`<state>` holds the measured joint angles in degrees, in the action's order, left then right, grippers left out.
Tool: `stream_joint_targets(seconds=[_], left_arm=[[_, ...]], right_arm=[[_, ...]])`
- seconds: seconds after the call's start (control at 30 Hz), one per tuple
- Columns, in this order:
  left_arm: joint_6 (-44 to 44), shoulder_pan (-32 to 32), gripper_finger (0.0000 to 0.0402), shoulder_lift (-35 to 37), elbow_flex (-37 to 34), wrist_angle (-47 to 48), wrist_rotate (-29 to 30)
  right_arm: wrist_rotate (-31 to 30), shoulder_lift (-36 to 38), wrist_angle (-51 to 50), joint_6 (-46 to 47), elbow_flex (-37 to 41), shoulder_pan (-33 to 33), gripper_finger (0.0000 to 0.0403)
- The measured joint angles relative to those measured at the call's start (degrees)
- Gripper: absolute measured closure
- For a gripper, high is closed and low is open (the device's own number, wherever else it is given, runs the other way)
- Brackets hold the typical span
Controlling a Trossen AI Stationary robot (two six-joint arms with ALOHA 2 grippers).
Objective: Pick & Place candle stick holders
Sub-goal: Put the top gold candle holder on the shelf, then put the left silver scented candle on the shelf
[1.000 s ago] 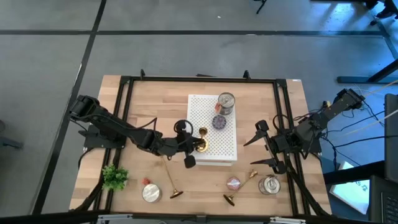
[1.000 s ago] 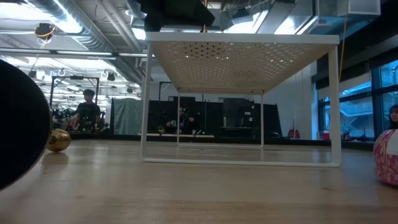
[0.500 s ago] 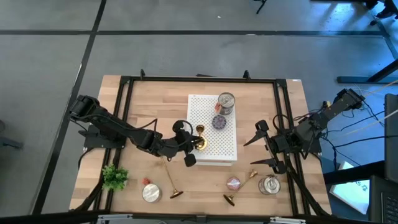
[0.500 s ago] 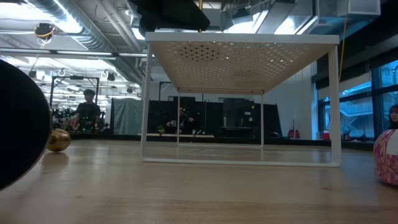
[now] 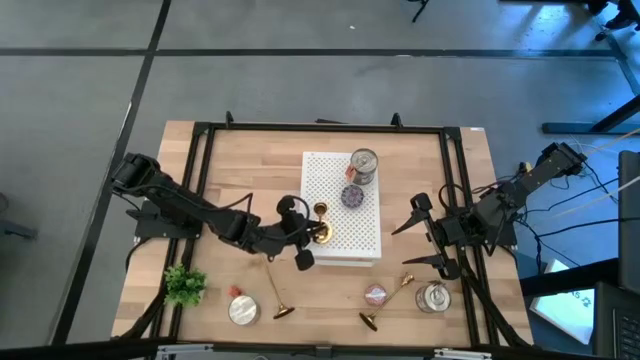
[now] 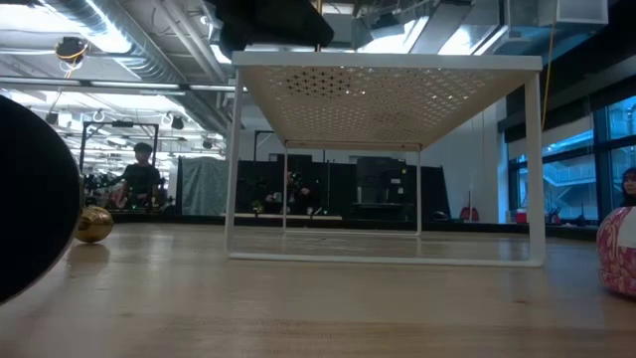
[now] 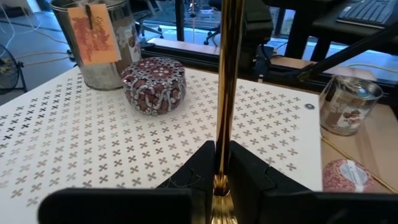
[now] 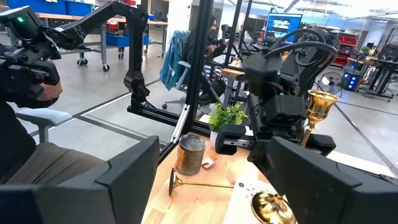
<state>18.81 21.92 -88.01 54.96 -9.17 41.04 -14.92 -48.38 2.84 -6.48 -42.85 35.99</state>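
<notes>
Left wrist view: left tool (image 7: 221,163) clamped on candle stick holder (image 7: 227,74) stem, upright over white rack (image 7: 93,155).
Right tool (image 5: 425,236): apart, at worktop's (image 5: 240,170) right.

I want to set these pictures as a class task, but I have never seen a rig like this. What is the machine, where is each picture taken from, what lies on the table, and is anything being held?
Two dark robot arms work at a wooden table. One picture looks straight down. One looks level across the tabletop and shows the white perforated stand from the side. One camera sits on each wrist.

The left gripper is shut on the thin stem of a gold candle stick holder, holding it upright over the stand. The right gripper waits open at the table's right side, holding nothing.

On the stand sit a silver tin and a small patterned purple tin. On the bare wood lie two more gold holders on their sides, two silver tins, a small pink disc and a little green plant.
</notes>
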Motion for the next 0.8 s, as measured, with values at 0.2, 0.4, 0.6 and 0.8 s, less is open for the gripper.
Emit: stream_joint_targets(seconds=[0.2, 0.4, 0.6, 0.8], left_arm=[[-1.69, 1.26, 0.0366, 0.0, 0.0, -2.57, 0.42], [-1.99, 1.39, 0.0351, 0.58, 0.0, -2.68, 0.44], [-1.92, 1.72, 0.0281, 2.15, 0.0, -2.11, 0.42], [-2.02, 3.95, 0.0206, 6.11, 0.0, 0.65, 0.38]], right_arm=[[0.0, 0.0, 0.02, 0.0, 0.0, 0.0, 0.0094], [0.02, 0.0, 0.01, 0.0, 0.0, 0.0, 0.0093], [0.07, 0.0, -0.01, 0.0, 0.0, 0.0, 0.0093], [0.06, 0.02, -0.1, 0.0, 0.0, 0.0, 0.0093]])
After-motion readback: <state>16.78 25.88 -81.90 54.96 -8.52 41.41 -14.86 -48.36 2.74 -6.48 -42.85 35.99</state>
